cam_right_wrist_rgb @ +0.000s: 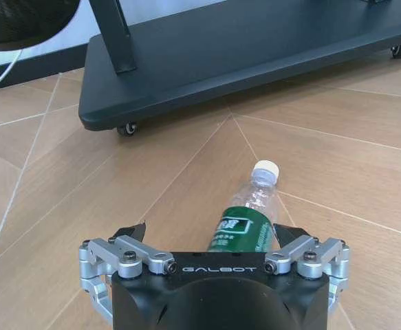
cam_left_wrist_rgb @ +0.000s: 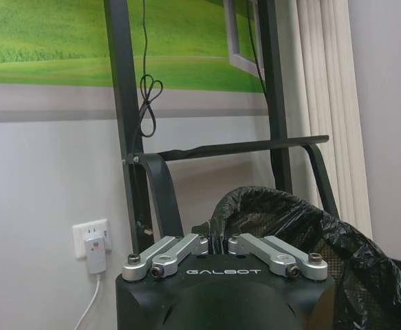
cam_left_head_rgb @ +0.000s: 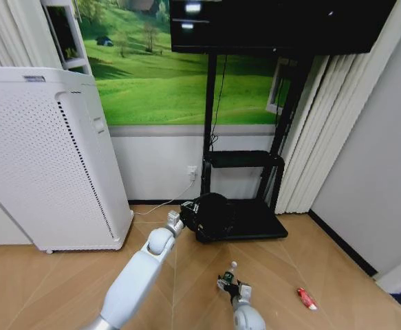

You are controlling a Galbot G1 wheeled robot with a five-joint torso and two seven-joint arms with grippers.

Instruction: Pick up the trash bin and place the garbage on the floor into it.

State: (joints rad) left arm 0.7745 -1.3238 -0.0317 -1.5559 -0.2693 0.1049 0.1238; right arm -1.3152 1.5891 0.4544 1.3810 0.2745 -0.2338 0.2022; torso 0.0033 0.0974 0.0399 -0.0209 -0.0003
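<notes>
Down near the floor (cam_left_head_rgb: pixel 62 282), the right end effector (cam_left_head_rgb: pixel 228 285) sits low with its fingers (cam_right_wrist_rgb: pixel 133 231) spread apart on either side of a small clear bottle (cam_right_wrist_rgb: pixel 250 216). That bottle has a white cap and a green label, lies on its side on the wooden boards, and its base end reaches in between the spread fingers; whether the pads touch it I cannot tell. In the head view the same bottle shows just ahead of the right end effector, cap pointing away from the robot toward the black TV stand base (cam_left_head_rgb: pixel 255 223).

Farther forward, the left end effector (cam_left_head_rgb: pixel 186 216) is stretched out at the end of its white arm and is clenched on the rim of the trash bin (cam_left_head_rgb: pixel 214 213). From the left wrist view its two silver finger links meet at the middle, pinching the edge of the black bag that lines the bin, with mesh visible under the plastic. Whether the bin rests on the TV stand base or is lifted clear I cannot tell.

A red-and-white wrapper (cam_left_head_rgb: pixel 306 298) lies on the floor to the robot's right, well apart from the bottle. A tall white perforated appliance (cam_left_head_rgb: pixel 42 158) stands to the left, and a white plug (cam_left_wrist_rgb: pixel 94 249) sits in a wall socket behind.
</notes>
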